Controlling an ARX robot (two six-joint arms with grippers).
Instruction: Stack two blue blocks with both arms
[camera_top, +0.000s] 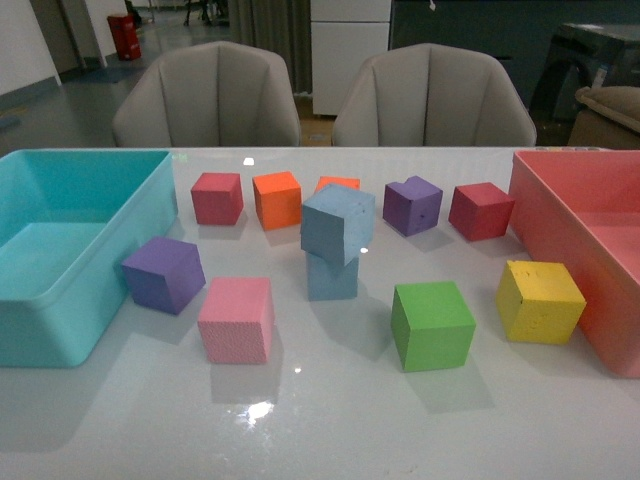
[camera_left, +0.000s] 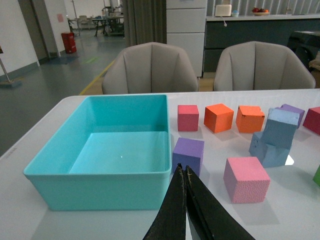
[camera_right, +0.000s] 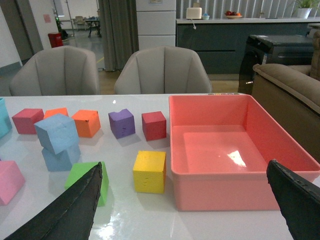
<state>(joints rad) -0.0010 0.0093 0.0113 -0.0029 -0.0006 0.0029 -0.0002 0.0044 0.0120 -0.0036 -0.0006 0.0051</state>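
We see the upper pale blue foam cube (camera_top: 338, 223) tilted on the lower pale blue foam cube (camera_top: 332, 277), mid-table; green foam cube (camera_top: 432, 325) and pink foam cube (camera_top: 236, 319) flank them. Left jaws pressed together, right jaws spread.

Even indoor light from overhead, small glare spots on the glossy white table (camera_top: 330, 430), soft shadows beside blocks, sharp focus

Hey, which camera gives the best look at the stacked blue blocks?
The front view: the upper blue block sits tilted and twisted on the lower blue block, near the middle and unobstructed. The left wrist view shows the stack toward the picture's edge, from another angle. The right wrist view shows it also clear but off to one side.
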